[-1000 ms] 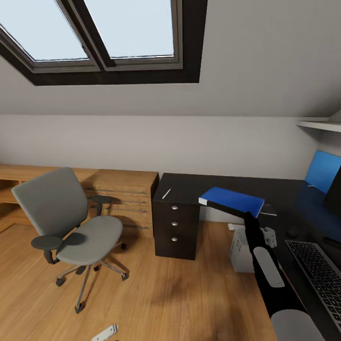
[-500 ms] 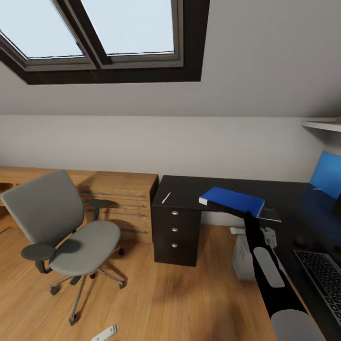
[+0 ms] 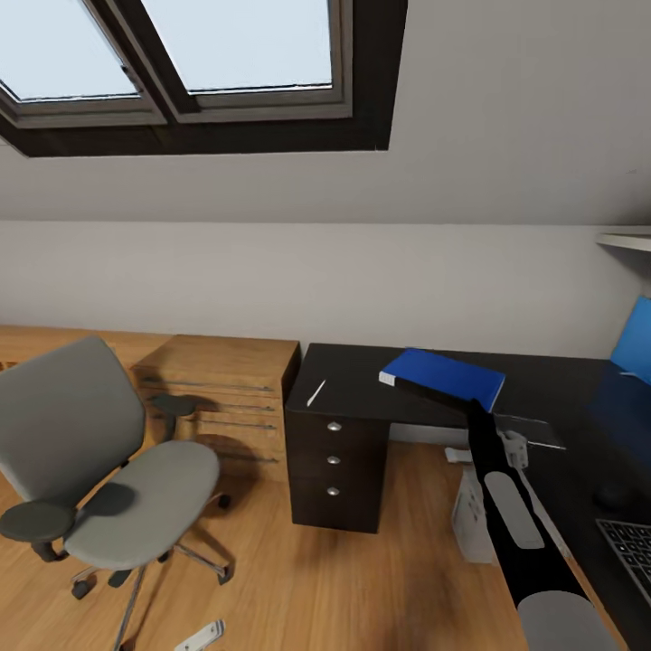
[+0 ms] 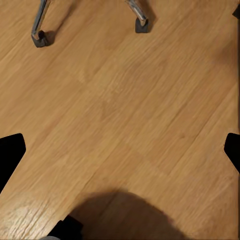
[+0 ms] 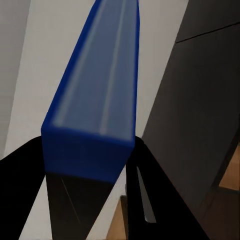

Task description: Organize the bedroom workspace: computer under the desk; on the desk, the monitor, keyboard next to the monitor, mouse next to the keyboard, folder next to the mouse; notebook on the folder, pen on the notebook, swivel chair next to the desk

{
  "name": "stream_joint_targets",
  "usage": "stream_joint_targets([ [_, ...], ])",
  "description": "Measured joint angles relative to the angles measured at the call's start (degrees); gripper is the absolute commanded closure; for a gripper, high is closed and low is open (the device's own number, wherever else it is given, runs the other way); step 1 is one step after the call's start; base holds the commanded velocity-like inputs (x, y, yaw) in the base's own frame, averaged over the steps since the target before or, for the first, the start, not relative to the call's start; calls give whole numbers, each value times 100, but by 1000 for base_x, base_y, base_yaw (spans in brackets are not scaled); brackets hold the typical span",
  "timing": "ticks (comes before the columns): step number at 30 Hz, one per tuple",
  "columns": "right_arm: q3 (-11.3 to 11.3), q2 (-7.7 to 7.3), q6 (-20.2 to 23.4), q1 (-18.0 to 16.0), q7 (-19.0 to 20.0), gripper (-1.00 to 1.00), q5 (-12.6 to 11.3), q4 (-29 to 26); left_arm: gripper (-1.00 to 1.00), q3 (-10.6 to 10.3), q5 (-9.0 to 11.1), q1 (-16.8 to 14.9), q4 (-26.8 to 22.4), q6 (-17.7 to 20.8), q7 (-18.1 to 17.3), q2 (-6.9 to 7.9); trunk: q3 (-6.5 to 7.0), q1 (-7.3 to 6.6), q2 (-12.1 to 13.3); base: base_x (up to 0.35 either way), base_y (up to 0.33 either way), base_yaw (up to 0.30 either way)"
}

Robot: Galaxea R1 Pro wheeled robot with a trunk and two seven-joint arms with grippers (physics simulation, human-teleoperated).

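Observation:
My right gripper (image 3: pixel 469 406) is shut on the bright-blue folder (image 3: pixel 443 378) and holds it level over the black desk (image 3: pixel 362 371). In the right wrist view the folder (image 5: pixel 95 100) sits between the black fingers (image 5: pixel 145 170) of my right gripper (image 5: pixel 87 167). The white pen (image 3: pixel 316 393) lies on the desk's left end above the drawers. The grey swivel chair (image 3: pixel 108 470) stands on the floor at the left, its seat bare. The light grey computer (image 3: pixel 475 520) stands under the desk. The mouse (image 3: pixel 613 495) and a corner of the keyboard (image 3: pixel 630 542) lie at the far right. My left gripper (image 4: pixel 120 150) hangs open over the floor.
Low oak shelving (image 3: pixel 217 389) runs along the wall left of the black drawer unit (image 3: pixel 334 457). A blue wall panel (image 3: pixel 635 348) is at the right edge. Roof windows (image 3: pixel 181 54) sit in the sloped wall. Chair castors (image 4: pixel 141 25) stand near my left gripper.
The camera has moved closer to the desk, so the chair has slid left and the keyboard right in the picture. The folder stays held in my right gripper.

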Motion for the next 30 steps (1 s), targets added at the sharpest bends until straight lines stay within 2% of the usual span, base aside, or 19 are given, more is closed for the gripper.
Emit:
stream_joint_targets([
  [11,-125,3,-5,0,57,100,-8,6,-100,0,1,0,0,0,0,-2,0,0,0,328,0,-213],
  [16,-267,4,-88,0,57,100,-10,12,-100,0,1,1,-1,4,0,0,0,1,0,282,0,-245],
  [24,-393,4,-299,0,58,100,-8,34,-100,0,3,-2,0,8,0,0,0,3,1,69,0,-222],
  [30,-413,-1,-630,0,54,100,-16,194,-100,0,5,0,0,9,0,0,0,3,1,7,0,-193],
])
